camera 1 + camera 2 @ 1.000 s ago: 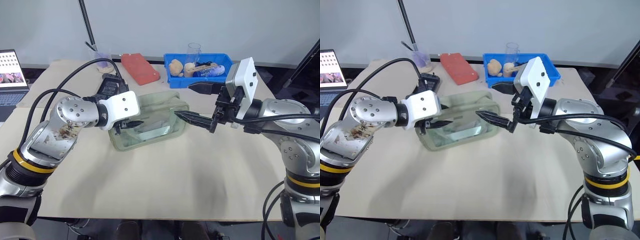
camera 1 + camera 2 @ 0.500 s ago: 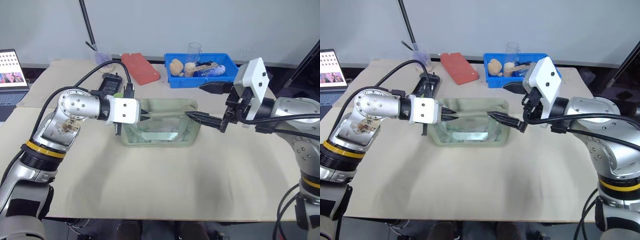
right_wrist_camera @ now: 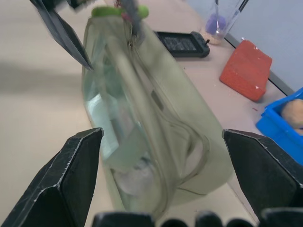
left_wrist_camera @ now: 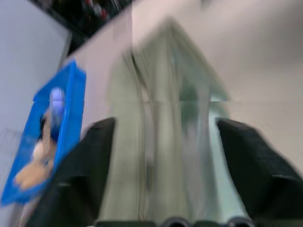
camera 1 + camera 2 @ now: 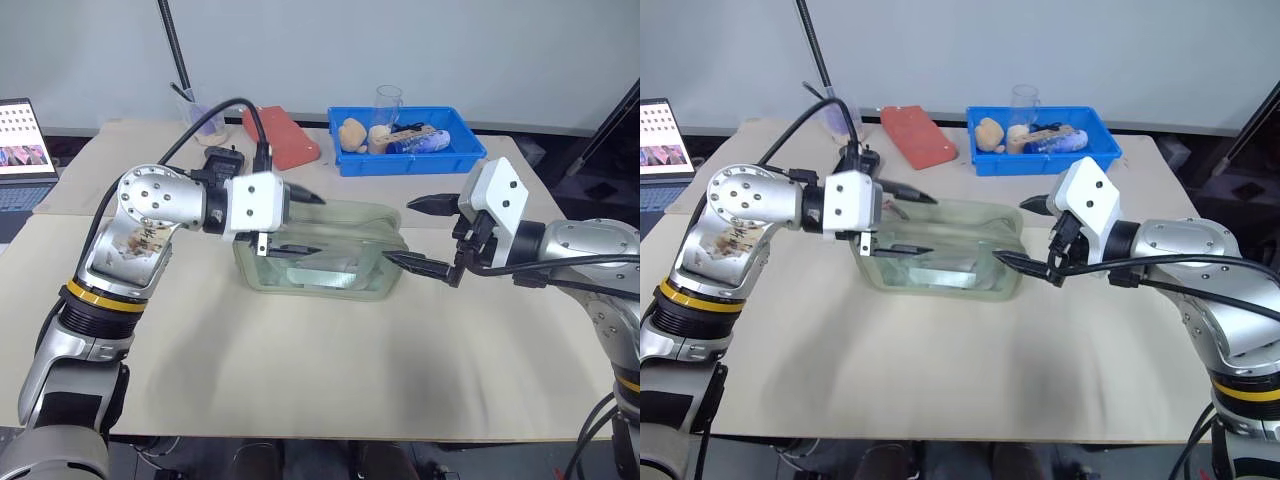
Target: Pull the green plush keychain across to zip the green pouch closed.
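The green pouch lies on the tan table between my two grippers, its clear side window facing me. The green plush keychain sits at the pouch's left end, by the zipper's end. My left gripper hovers over that end, open, one finger above the pouch top and one along its front side. My right gripper is open at the pouch's right end, holding nothing. In the right wrist view the pouch lies lengthwise between the two fingers.
A blue bin with tan plush toys and a glass stands at the back right. A red block, a black device and a cup of pens are at the back left. A laptop sits far left.
My left gripper was shut at the pouch's left end and has opened wide, lifting a little. The pouch has slid to the right. My right gripper has moved down and right.
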Available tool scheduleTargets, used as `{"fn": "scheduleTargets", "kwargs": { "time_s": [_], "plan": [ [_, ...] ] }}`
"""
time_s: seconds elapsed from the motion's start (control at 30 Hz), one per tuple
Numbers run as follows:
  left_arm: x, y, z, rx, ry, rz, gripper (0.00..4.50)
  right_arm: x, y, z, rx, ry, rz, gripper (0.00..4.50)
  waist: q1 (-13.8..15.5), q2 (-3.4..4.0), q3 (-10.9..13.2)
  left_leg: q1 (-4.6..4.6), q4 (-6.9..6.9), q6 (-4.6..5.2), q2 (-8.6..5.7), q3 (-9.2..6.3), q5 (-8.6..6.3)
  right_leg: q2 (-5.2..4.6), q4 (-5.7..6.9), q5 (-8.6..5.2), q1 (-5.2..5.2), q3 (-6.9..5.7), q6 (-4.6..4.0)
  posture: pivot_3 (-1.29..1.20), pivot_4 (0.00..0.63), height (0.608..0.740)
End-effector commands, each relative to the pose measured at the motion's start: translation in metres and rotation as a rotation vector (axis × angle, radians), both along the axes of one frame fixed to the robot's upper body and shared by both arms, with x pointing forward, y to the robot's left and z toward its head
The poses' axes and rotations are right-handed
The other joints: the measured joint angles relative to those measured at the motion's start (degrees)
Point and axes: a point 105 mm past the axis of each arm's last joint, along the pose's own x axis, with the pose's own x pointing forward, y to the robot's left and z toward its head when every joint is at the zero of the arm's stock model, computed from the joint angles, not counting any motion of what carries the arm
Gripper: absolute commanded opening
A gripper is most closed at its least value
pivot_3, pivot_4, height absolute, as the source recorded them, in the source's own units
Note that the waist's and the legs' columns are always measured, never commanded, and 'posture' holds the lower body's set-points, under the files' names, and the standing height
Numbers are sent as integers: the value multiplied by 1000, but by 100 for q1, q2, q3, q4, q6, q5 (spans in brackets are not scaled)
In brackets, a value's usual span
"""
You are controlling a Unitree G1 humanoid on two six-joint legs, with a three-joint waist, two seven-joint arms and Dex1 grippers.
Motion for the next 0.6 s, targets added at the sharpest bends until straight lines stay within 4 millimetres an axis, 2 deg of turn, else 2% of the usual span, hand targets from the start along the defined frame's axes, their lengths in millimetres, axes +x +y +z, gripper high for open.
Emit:
{"fn": "scheduleTargets", "kwargs": {
  "time_s": [0.03, 0.13, 0.27, 0.47, 0.5, 0.6],
  "plan": [
    [-32, -9, 24, -71, 101, -122, 4483, 7, -2, -6, -26, -29, 9, 4239, -9, 1, 0, 0, 0, 0, 0, -1, 0, 0, 0, -4, 0, 0, 7, 0, 150, 740],
    [-38, -8, 22, -52, 129, -120, 4500, 10, 0, -14, -35, -6, 44, 3424, -25, 1, 0, 5, 0, 0, 0, -2, 0, 4, 4, -4, 0, 1, 9, 0, 150, 740],
    [-37, -3, 19, -37, 141, -75, 4500, 12, -1, -19, -41, 6, 65, 2076, -18, 1, 0, 13, -1, 0, 2, -5, 0, 9, 7, -4, 3, 1, 9, 0, 150, 740],
    [-20, 27, 17, -119, 203, 118, 4500, 18, -5, -22, -41, 10, 76, 24, -16, 1, 0, 15, -1, 0, 1, -4, 0, 7, 3, -7, 9, 1, 0, 0, 150, 740],
    [-15, 38, 21, -146, 212, 171, 4500, 18, -5, -22, -44, 10, 80, 24, -17, 1, 0, 16, -1, 0, 2, -3, 0, 7, 3, -8, 9, 1, -3, 0, 150, 740],
    [5, 87, 39, -275, 207, 394, 4500, 22, -6, -22, -55, -8, 78, 24, -25, 1, 0, 16, -1, 0, 3, -4, 0, 8, 4, -8, 7, 1, -3, 0, 150, 740]
  ]
}}
